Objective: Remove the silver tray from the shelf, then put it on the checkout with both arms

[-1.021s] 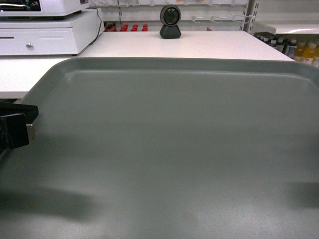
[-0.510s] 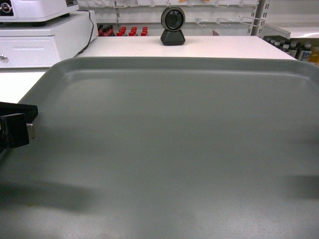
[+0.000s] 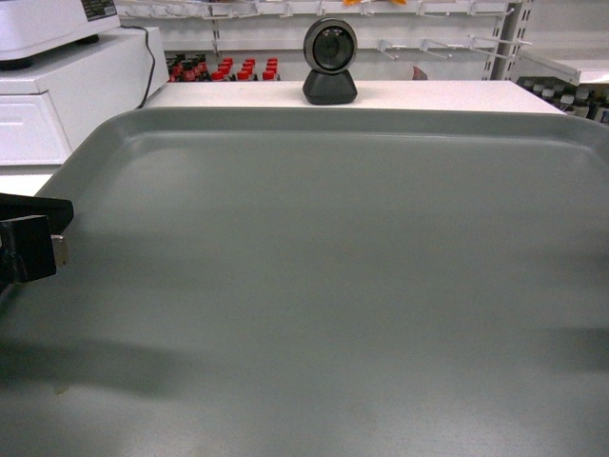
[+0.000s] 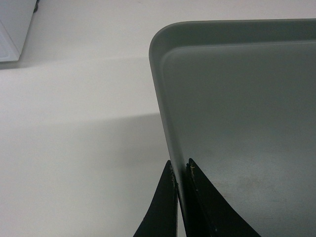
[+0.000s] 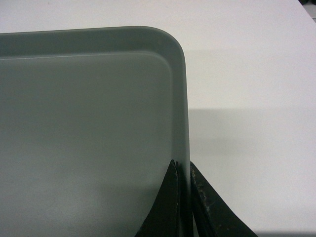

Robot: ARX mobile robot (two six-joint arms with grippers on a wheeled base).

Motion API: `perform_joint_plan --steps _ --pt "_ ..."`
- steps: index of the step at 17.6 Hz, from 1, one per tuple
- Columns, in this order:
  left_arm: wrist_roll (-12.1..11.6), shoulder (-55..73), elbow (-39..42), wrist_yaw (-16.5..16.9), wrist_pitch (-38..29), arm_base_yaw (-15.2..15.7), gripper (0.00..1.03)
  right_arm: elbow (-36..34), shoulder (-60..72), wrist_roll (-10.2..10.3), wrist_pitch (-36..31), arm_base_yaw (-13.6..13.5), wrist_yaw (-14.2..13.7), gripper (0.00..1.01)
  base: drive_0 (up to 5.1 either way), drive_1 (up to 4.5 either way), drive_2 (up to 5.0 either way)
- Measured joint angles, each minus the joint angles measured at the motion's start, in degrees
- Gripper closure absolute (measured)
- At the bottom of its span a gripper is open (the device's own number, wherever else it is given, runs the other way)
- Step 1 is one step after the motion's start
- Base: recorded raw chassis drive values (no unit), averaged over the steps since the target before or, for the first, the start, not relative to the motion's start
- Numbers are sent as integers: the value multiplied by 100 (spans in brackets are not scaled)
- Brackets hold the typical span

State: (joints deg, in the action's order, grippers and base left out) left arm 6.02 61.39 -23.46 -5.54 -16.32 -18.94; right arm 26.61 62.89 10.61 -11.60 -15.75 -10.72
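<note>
We held one silver tray [image 3: 324, 286] above the white checkout [image 3: 428, 95], our left gripper [image 4: 180, 173] pinched nearly closed on its left rim, one finger either side. Our right gripper [image 5: 182, 173] clamped the right rim likewise. One scanner [image 3: 329, 60] stood at the checkout's far edge.

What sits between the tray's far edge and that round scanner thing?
Only bare white checkout top lies between the silver tray and the scanner, per the head view.
</note>
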Motion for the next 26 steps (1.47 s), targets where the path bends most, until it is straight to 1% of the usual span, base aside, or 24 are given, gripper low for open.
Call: perform_joint_plan --steps 12,26 --pt "0 2 0 0 9 0 99 0 2 0 -13 0 0 98 -2 416 -420" --pt "0 -11 0 -2 4 2 99 2 26 0 -15 0 2 98 0 0 0"
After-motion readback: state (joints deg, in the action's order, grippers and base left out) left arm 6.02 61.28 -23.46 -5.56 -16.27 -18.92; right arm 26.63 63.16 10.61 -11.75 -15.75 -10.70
